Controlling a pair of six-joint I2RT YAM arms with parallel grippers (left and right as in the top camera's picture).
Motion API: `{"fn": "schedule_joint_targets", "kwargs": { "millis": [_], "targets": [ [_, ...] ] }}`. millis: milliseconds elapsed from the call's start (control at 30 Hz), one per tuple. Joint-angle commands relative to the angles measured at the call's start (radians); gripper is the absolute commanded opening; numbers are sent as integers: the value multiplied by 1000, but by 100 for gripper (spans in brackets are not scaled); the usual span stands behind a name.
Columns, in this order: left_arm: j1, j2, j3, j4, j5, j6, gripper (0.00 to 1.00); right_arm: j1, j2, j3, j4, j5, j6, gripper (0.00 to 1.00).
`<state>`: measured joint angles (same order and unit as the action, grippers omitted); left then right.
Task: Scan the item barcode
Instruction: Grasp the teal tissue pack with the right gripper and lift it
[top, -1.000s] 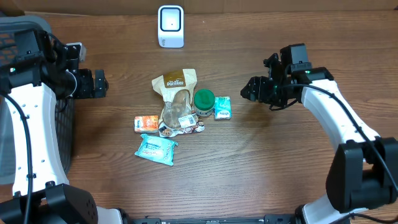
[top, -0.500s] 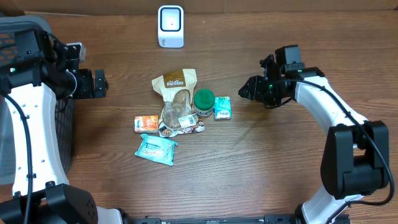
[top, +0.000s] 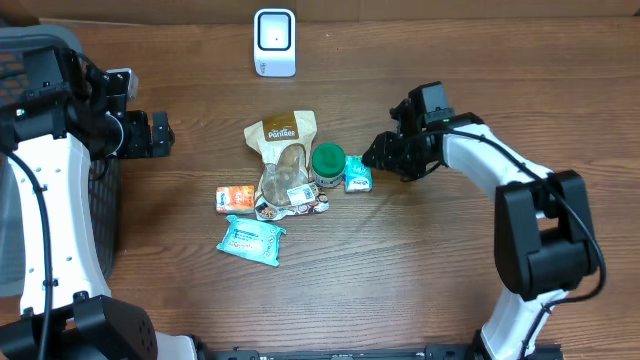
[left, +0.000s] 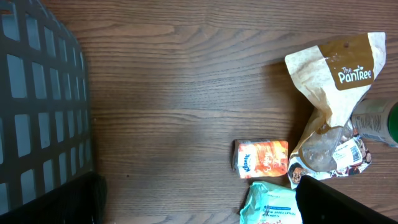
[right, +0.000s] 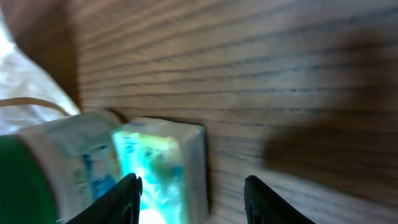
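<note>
A small teal tissue pack (top: 357, 174) lies on the wooden table at the right end of a cluster of items. My right gripper (top: 376, 156) reaches it from the right, half open and closing. In the right wrist view the teal pack (right: 163, 168) sits between the two fingertips of the right gripper (right: 193, 190), closer to the left one, with a gap on the right side. The white barcode scanner (top: 274, 42) stands at the back centre. My left gripper (top: 160, 135) hovers wide open at the left, holding nothing; its view shows the left gripper (left: 199, 211) over bare wood.
The cluster holds a brown PanTree bag (top: 282, 150), a green-lidded jar (top: 328, 160), an orange tissue pack (top: 236, 197) and a teal wipes pack (top: 252, 239). A black mesh basket (left: 37, 93) stands at the far left.
My right arm has swung left across the table to the small teal pack, and its jaws have narrowed. The left arm has not moved.
</note>
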<state>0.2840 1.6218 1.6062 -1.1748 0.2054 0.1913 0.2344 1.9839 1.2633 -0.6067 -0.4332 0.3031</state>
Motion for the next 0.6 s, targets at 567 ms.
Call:
{"fn": "schedule_joint_targets", "kwargs": {
  "millis": [567],
  "targets": [
    [4,10,18,4,-3,19,99,67,50,6,-69,14,42,36]
  ]
}}
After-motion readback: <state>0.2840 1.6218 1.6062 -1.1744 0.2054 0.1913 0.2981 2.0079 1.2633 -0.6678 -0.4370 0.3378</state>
